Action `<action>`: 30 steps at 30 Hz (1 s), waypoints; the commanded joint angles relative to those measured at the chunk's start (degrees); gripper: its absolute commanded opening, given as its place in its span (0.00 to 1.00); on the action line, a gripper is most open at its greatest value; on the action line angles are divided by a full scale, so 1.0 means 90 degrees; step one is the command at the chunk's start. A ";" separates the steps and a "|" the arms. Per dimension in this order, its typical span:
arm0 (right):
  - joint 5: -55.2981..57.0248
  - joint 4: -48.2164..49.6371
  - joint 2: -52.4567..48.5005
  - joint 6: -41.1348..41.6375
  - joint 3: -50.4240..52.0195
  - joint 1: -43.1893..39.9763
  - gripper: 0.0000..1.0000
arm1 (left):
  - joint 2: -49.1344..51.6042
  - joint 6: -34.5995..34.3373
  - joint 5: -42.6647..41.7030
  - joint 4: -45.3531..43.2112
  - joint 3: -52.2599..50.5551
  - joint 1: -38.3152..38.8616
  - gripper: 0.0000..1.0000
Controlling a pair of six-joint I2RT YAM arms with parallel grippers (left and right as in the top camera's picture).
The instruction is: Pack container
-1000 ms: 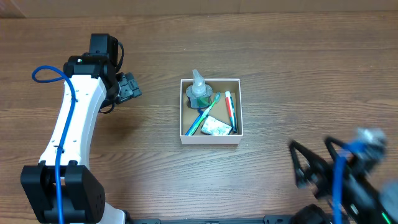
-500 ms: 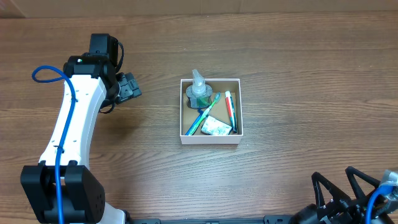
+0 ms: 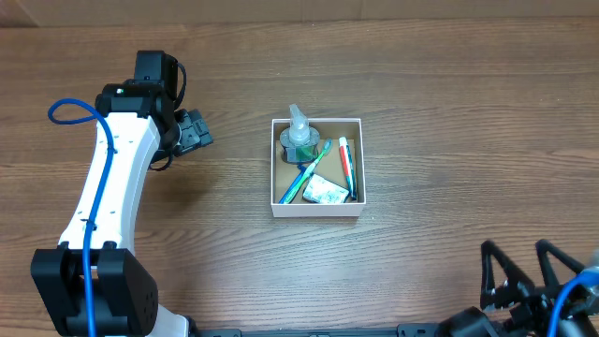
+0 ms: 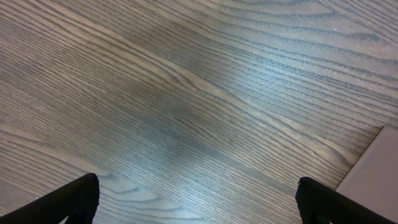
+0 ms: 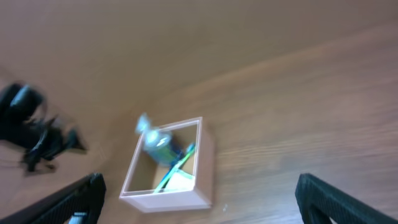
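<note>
The container (image 3: 316,208), a small square box with white walls and a brown inside, sits mid-table. It holds a clear bottle with a nozzle cap (image 3: 299,138), a blue and green toothbrush (image 3: 307,171), a red and white tube (image 3: 345,165) and a small white packet (image 3: 324,193). It also shows blurred in the right wrist view (image 5: 168,198). My left gripper (image 3: 198,132) is open and empty, left of the container; in the left wrist view (image 4: 198,198) it hangs over bare wood. My right gripper (image 3: 527,273) is open and empty at the front right corner, far from the container.
The table is brown wood (image 3: 449,112). A pale corner (image 4: 376,171) shows at the right edge of the left wrist view. The left arm (image 3: 108,197) stretches along the table's left side.
My right arm has drawn back toward the front right corner, away from the container. The left arm and the container's contents have not moved.
</note>
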State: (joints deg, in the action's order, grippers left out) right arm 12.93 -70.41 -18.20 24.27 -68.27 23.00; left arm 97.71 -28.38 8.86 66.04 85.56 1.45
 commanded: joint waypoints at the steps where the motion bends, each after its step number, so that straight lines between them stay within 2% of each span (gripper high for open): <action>1: -0.0199 0.0823 0.0384 -0.0901 0.0457 -0.0933 1.00 | -0.0151 0.0002 0.0058 -0.0007 0.0131 -0.0024 1.00; 4: -0.0750 0.2055 0.0818 -0.1717 0.1081 -0.1399 1.00 | -0.0151 0.0002 0.0061 -0.0007 0.0131 -0.0024 1.00; 6: -0.0962 0.2725 0.1090 -0.1948 0.1528 -0.1520 1.00 | -0.0151 0.0005 0.0058 -0.0007 0.0131 -0.0024 1.00; 12: -0.1042 0.5010 0.1819 -0.1967 0.3636 -0.1600 1.00 | -0.0151 0.0005 0.0058 -0.0007 0.0131 -0.0024 1.00; 16: -0.1625 0.6509 0.1933 -0.2016 0.5136 -0.1600 1.00 | -0.0151 0.0005 0.0061 -0.0007 0.0131 -0.0024 1.00; 23: -0.1736 0.7735 0.1996 -0.2062 0.6477 -0.1668 1.00 | -0.0151 0.0005 0.0061 -0.0007 0.0131 -0.0024 1.00; 30: -0.1734 0.8599 0.1996 -0.2064 0.7191 -0.1921 1.00 | -0.0151 0.0005 0.0058 -0.0007 0.0131 -0.0024 1.00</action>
State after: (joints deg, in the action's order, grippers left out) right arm -2.17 5.45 -0.95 5.96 -5.17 6.92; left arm 97.71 -28.40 8.86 66.02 85.56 1.45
